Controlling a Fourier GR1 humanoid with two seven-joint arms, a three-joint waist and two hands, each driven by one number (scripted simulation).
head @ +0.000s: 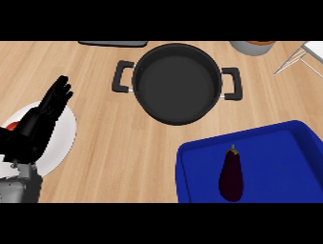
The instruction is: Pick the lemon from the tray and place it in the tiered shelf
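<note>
So: light wooden counter top (86,71) fills the head view. Biggest item on it is the blue rectangular plastic tray (290,157) at lower right, cut off by the view's edge; no lemon visible in it or anywhere else, only a dark purple aubergine (231,175) lying lengthwise near the tray's left side, stem pointing up-view. Next, the black round pot with two side handles (176,83) sits upper centre, nothing inside, apart from the tray. White round plate (64,131) at left, mostly covered by the left hand (34,128), which hangs over it with fingers straight and close together, pointing up-view, thumb sticking out left, holding nothing. White tiered shelf with thin metal legs (317,59) is only partly in view at the top right corner. Grey cup-like container (252,47) shows at the top edge beside it. Small red object (12,126) peeks out on the plate, touching the hand's left edge; can't tell what it is. Right hand doesn't show.
</note>
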